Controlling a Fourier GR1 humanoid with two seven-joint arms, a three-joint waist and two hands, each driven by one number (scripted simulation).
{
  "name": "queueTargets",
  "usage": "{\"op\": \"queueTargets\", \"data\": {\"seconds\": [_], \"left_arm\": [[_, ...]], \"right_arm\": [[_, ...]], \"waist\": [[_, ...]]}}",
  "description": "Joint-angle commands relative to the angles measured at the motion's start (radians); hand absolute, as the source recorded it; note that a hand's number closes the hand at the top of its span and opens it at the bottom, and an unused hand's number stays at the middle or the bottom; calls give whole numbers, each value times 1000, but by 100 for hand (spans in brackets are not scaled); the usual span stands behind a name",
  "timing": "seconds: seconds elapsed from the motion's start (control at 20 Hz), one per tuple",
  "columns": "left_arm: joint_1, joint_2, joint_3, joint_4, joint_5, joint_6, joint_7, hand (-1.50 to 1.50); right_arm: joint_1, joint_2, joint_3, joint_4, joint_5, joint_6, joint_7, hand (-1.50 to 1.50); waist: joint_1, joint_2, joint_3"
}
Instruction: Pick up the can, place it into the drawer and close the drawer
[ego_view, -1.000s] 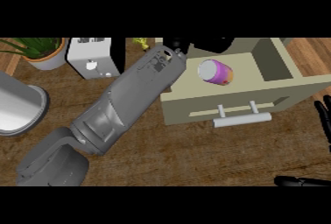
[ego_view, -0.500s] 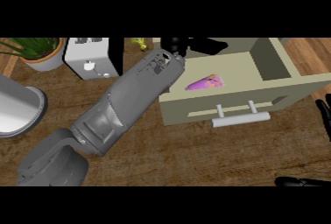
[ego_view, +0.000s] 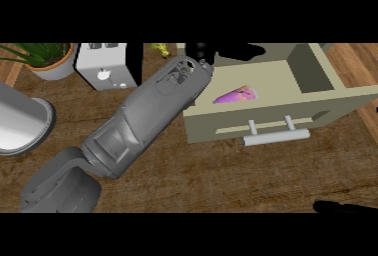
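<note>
The purple can (ego_view: 238, 95) lies on its side inside the open beige drawer (ego_view: 336, 97), near its left wall. My left forearm crosses the view from the lower left. My left hand (ego_view: 221, 50) hovers open over the drawer's back left corner, apart from the can and holding nothing. The drawer's front panel carries a pale bar handle (ego_view: 277, 136) facing me. Only a dark sliver of my right hand (ego_view: 344, 207) shows, at the lower right edge above the wooden counter.
A white toaster (ego_view: 105, 70) and a potted plant (ego_view: 46, 60) stand at the back left. A white paper towel roll sits at the left edge. Brown wooden counter (ego_view: 244, 175) spreads in front of the drawer.
The can, upright by my left hand earlier, has tipped over and now rests on its side in the drawer. My left hand has stayed about where it was.
</note>
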Motion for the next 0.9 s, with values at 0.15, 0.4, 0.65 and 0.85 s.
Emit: {"op": "queueTargets", "data": {"seconds": [0.15,0.4,0.65,0.85], "left_arm": [[-18,0,9,-33,62,12,-23,-150],[-12,0,35,-28,84,43,-82,-150],[-50,0,-3,-43,81,74,-29,-150],[-48,0,26,-41,77,24,-17,-150]], "right_arm": [[-22,-60,55,-32,158,11,-36,-150],[-57,-90,119,-11,366,-29,-52,-150],[-64,-137,205,26,572,-40,-56,-150],[-125,-130,265,178,735,-114,-77,-150]], "waist": [[22,-7,0],[56,-9,-1],[73,-19,-1],[114,-23,-1]]}}
